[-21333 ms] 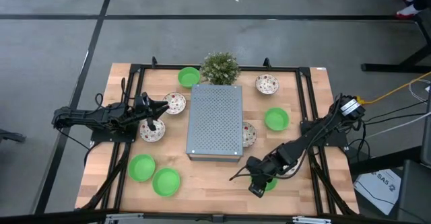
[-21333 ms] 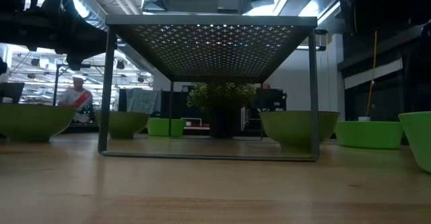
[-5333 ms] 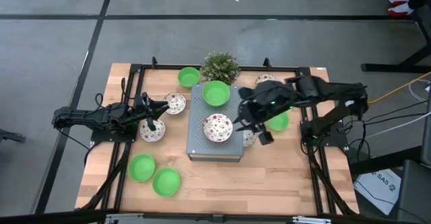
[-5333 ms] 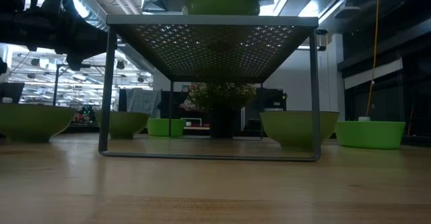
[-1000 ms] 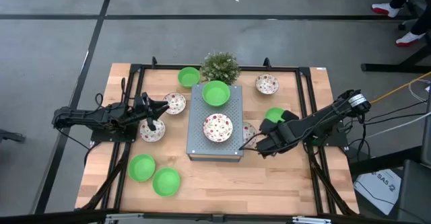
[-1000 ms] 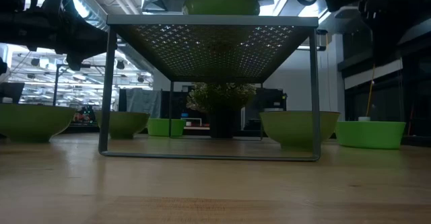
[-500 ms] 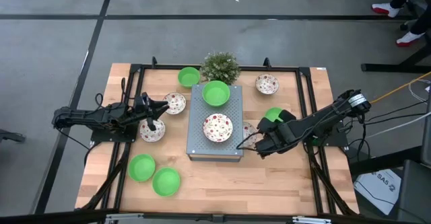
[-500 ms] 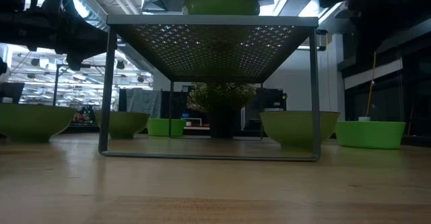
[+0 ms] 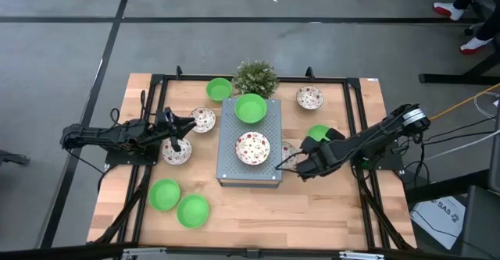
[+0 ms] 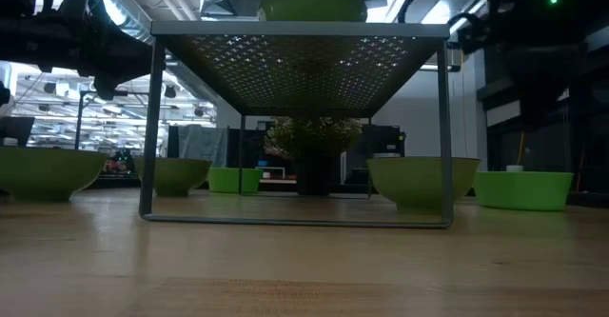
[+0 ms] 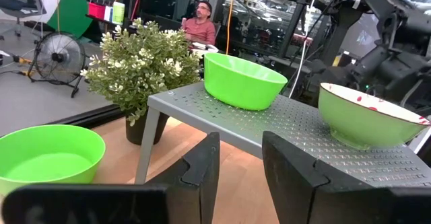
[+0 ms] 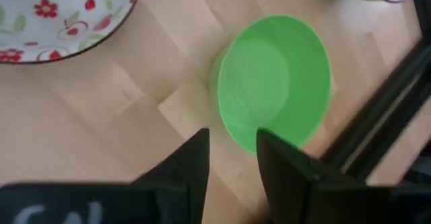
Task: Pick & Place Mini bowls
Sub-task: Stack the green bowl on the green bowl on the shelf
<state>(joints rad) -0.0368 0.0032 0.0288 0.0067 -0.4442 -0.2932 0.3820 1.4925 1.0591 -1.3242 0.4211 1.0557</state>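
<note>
Right wrist view shows the right gripper (image 12: 230, 155) with its fingers apart and empty above a green bowl (image 12: 274, 81) on the table (image 12: 81, 109), probably lining up to grasp its rim, while the left gripper (image 11: 239, 158), also parted and empty, waits beside the rack (image 11: 303, 126).

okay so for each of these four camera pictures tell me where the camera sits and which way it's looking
High view: above the table, looking straight down; both arms show, left gripper, right gripper.
Low view: at tabletop height, looking level under the rack; dark arm parts at the top corners.
Left wrist view: on the left arm, facing the rack, plant and two bowls on top; its fingers show, apart.
Right wrist view: on the right arm, looking down at a green bowl; fingers apart.
Shared: high and left wrist views both show the patterned bowl on the rack.
</note>
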